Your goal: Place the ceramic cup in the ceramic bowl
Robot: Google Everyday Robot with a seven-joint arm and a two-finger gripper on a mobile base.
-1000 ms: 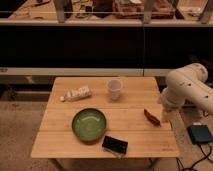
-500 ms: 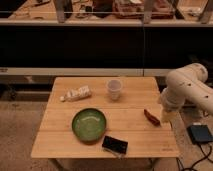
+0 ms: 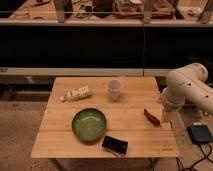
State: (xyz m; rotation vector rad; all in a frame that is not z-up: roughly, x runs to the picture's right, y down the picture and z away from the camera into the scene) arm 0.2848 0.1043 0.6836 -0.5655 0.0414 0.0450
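Cup check: the small pale ceramic cup (image 3: 114,89) stands upright at the far middle of the wooden table (image 3: 65,145), apart from the wide glossy green ceramic bowl (image 3: 89,124), near left. We see the gripper (image 3: 165,116) at the table's right edge; its hold we cannot tell.

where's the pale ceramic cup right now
The small pale ceramic cup stands far-centre on the wooden table, right of the white tube-like packet, behind the glossy green bowl; the gripper hangs by the table's right edge.
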